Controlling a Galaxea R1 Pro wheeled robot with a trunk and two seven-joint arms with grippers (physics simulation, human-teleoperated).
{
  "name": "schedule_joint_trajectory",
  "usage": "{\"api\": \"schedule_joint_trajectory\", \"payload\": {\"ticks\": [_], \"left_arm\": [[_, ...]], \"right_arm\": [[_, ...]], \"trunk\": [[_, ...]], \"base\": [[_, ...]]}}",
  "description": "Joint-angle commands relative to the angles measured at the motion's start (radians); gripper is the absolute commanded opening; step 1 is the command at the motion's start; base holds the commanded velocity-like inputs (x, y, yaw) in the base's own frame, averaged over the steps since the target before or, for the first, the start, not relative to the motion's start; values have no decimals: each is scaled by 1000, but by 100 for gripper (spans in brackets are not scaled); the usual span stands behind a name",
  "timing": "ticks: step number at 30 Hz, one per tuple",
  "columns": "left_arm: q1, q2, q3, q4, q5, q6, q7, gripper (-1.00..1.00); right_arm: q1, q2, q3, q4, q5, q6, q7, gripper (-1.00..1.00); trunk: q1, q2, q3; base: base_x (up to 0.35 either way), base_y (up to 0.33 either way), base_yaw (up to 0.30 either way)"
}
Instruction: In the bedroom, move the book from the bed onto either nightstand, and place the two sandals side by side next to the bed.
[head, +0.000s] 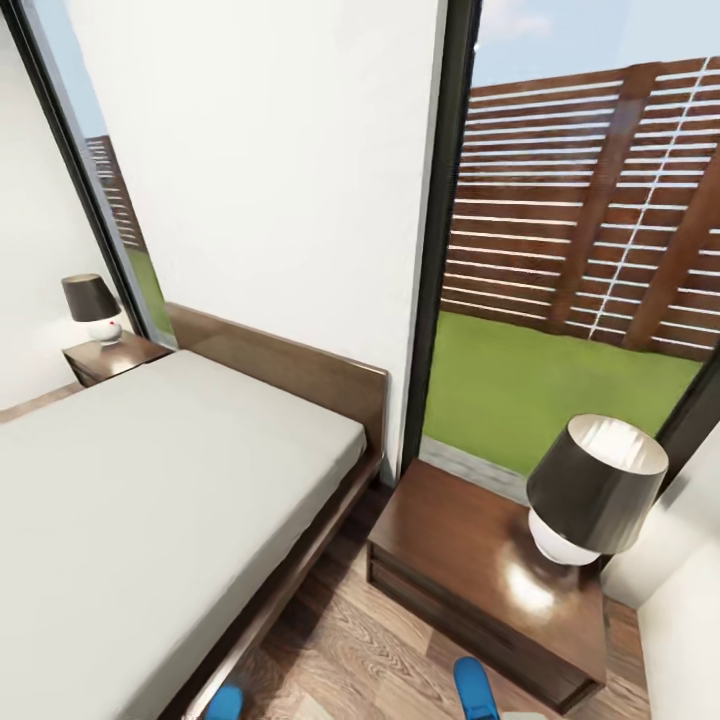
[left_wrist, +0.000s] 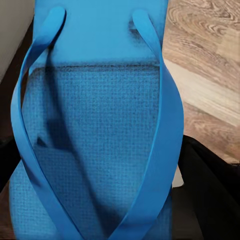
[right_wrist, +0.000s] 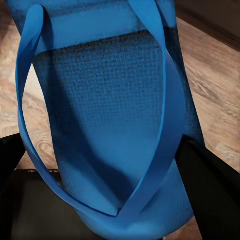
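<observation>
Left pincer (left_wrist: 100, 220): one blue sandal (left_wrist: 95, 130) sits right between its dark fingers (left_wrist: 210, 190), sole running straight out from the camera, straps meeting close to the wrist. Finger on each side of the sole, pressed to its edges. Clenched on the sandal. Wood floor (left_wrist: 210, 60) shows past the sole, a strip of pale grey at the far corner.

Right pincer (right_wrist: 115, 225): second sandal (right_wrist: 110, 115) lies the same way, between two black fingers (right_wrist: 210, 190), straps converging near the wrist. Fingers bear against the sole's sides. Grasping this sandal too. Floor beneath; a dark brown edge at the far corner, cannot tell what it belongs to.

Head view: two blue tips at the lower edge, one (head: 224, 702) just beside the bed frame, the other (head: 476, 690) in front of the near nightstand (head: 470, 560). Well apart from each other, over the floor strip between bed and nightstand.

Bed (head: 150, 500): pale mattress, dark wood frame and headboard, on the left side of the view. Near nightstand stands just beside the headboard end, with a black-shaded lamp (head: 595, 490) on its right part. A second nightstand (head: 110, 358) with its lamp (head: 93, 305) stands on the bed's far side. Tall windows (head: 580, 250) behind show grass and a slatted wood fence.
</observation>
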Motion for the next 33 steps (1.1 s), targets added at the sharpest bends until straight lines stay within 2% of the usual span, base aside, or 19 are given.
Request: {"api": "schedule_joint_trajectory", "payload": {"ticks": [1,11,20,33], "left_arm": [[2,0,-9,1,5,-3,4,-100],[8,0,-8,1,7,-6,5,-100],[25,0,-8,1,7,-52,5,-100],[46,4,-6,1,10,-81,5,-100]], "right_arm": [[0,-1,-9,-1,8,-1,6,-100],[29,-3,-9,1,8,-19,6,-100],[63,-6,-9,6,7,-55,6,-100],[96,-10,-10,34,1,-72,4,-100]], "trunk": [[1,-2,-2],[1,-2,-2],[1,-2,-2],[1,-2,-2]], "base": [[0,0,248],[0,0,233],[0,0,201],[0,0,178]]}}
